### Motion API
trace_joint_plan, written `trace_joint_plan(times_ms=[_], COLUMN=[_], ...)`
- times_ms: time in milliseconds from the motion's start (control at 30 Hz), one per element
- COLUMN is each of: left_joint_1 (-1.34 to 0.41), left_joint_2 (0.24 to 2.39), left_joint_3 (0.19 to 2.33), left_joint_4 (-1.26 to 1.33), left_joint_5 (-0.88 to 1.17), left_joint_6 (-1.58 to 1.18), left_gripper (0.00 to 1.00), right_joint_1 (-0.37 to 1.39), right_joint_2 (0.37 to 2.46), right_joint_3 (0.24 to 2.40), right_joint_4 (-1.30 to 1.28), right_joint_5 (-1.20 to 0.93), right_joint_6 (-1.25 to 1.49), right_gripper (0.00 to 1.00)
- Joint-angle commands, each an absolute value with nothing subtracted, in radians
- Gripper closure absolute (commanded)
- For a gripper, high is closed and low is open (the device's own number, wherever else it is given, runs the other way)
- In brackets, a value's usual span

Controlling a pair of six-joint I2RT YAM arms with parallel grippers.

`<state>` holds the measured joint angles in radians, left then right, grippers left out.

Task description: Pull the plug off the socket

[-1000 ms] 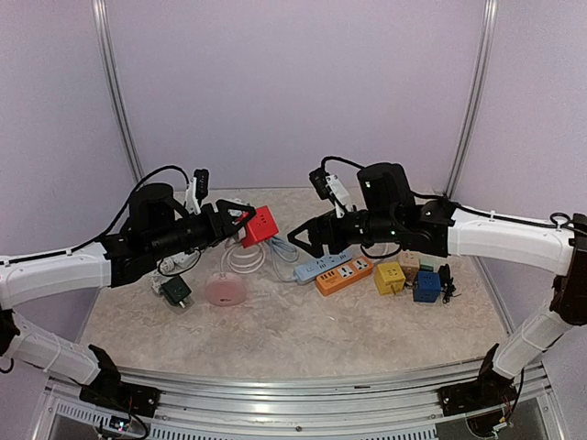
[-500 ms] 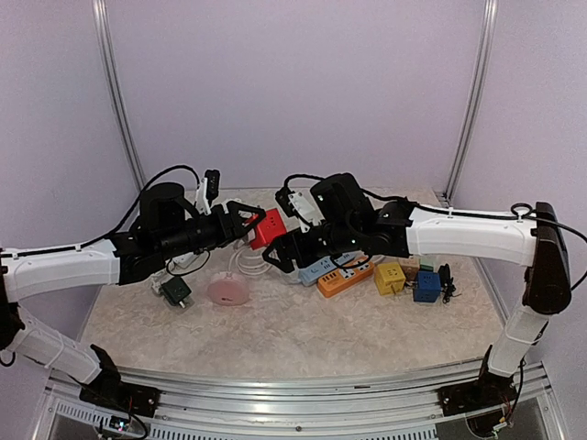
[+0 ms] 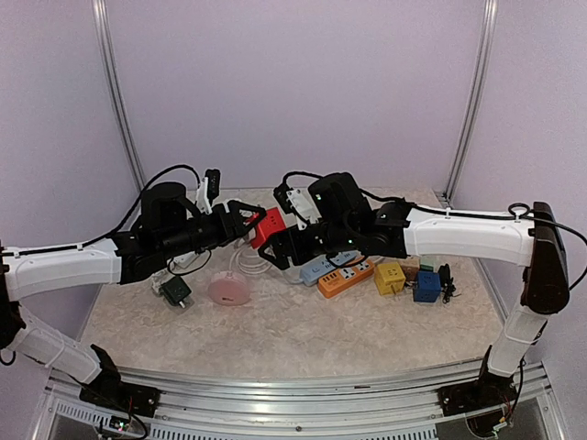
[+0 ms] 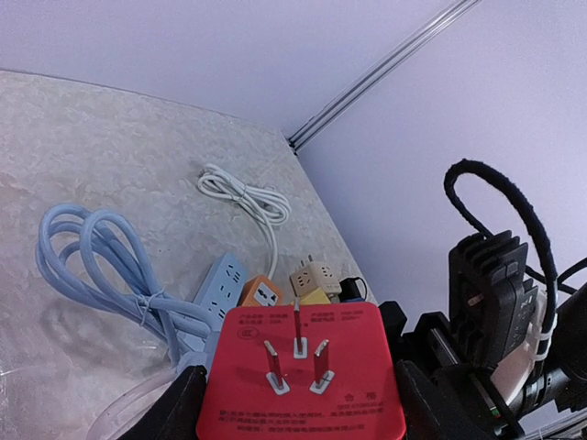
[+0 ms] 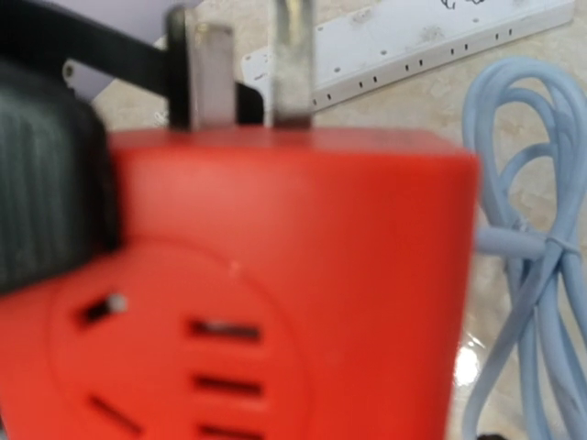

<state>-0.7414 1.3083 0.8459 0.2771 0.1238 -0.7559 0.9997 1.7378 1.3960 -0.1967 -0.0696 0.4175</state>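
My left gripper (image 3: 249, 220) is shut on a red cube socket (image 3: 266, 227) and holds it in the air above the table. In the left wrist view the cube (image 4: 303, 367) sits between my black fingers (image 4: 174, 412) with its three metal prongs facing the camera. My right gripper (image 3: 280, 249) is open, right beside the cube on its lower right. In the right wrist view the cube (image 5: 275, 275) fills the frame and shows a face of empty slots, with prongs on top. My right fingers are hidden there. I see no separate plug in the cube.
On the table are a pink round box (image 3: 226, 290), a black adapter (image 3: 174, 291), a light blue power strip (image 3: 323, 268) with its coiled cable (image 4: 92, 257), an orange strip (image 3: 345, 275), yellow (image 3: 390, 277), blue (image 3: 426, 286) and beige (image 3: 409, 261) cubes, and a white cable (image 4: 243, 191).
My right arm has swung left across the table and closed in on the red cube. My left gripper has shifted slightly right with the cube still in it.
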Motion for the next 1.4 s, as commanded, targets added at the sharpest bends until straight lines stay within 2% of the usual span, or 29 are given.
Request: trace_joint_plan(times_ms=[0, 500, 733, 1000, 1067, 1100, 1167, 1233, 1267, 1367], left_joint_1=[-0.752, -0.756, -0.758, -0.758, -0.758, -0.758, -0.758, -0.758, -0.758, -0.757], left_joint_2=[1.300, 1.323, 1.312, 1.306, 1.307, 1.308, 1.308, 1.302, 1.298, 1.261], left_joint_3=[0.906, 0.921, 0.921, 0.927, 0.931, 0.933, 0.934, 0.934, 0.934, 0.926], left_joint_4=[0.403, 0.400, 0.395, 0.379, 0.375, 0.373, 0.364, 0.341, 0.322, 0.255], left_joint_5=[0.154, 0.169, 0.167, 0.179, 0.186, 0.190, 0.192, 0.177, 0.161, 0.110], left_joint_6=[-0.743, -0.743, -0.738, -0.723, -0.720, -0.716, -0.708, -0.684, -0.666, -0.613], left_gripper=[0.80, 0.80, 0.80, 0.80, 0.80, 0.79, 0.74, 0.57, 0.46, 0.15], right_joint_1=[1.011, 1.012, 1.012, 1.012, 1.011, 1.011, 1.011, 1.012, 1.011, 0.998], right_joint_2=[1.733, 1.725, 1.741, 1.750, 1.750, 1.750, 1.745, 1.734, 1.723, 1.691], right_joint_3=[1.401, 1.384, 1.383, 1.388, 1.388, 1.387, 1.382, 1.371, 1.366, 1.342], right_joint_4=[-0.126, -0.077, -0.087, -0.098, -0.096, -0.094, -0.088, -0.084, -0.082, -0.079], right_joint_5=[-0.045, -0.054, -0.047, -0.030, -0.025, -0.025, -0.018, -0.007, -0.006, -0.006], right_joint_6=[0.433, 0.408, 0.411, 0.412, 0.413, 0.413, 0.417, 0.419, 0.418, 0.413], right_gripper=[0.15, 0.13, 0.20, 0.40, 0.52, 0.62, 0.82, 0.97, 1.00, 1.00])
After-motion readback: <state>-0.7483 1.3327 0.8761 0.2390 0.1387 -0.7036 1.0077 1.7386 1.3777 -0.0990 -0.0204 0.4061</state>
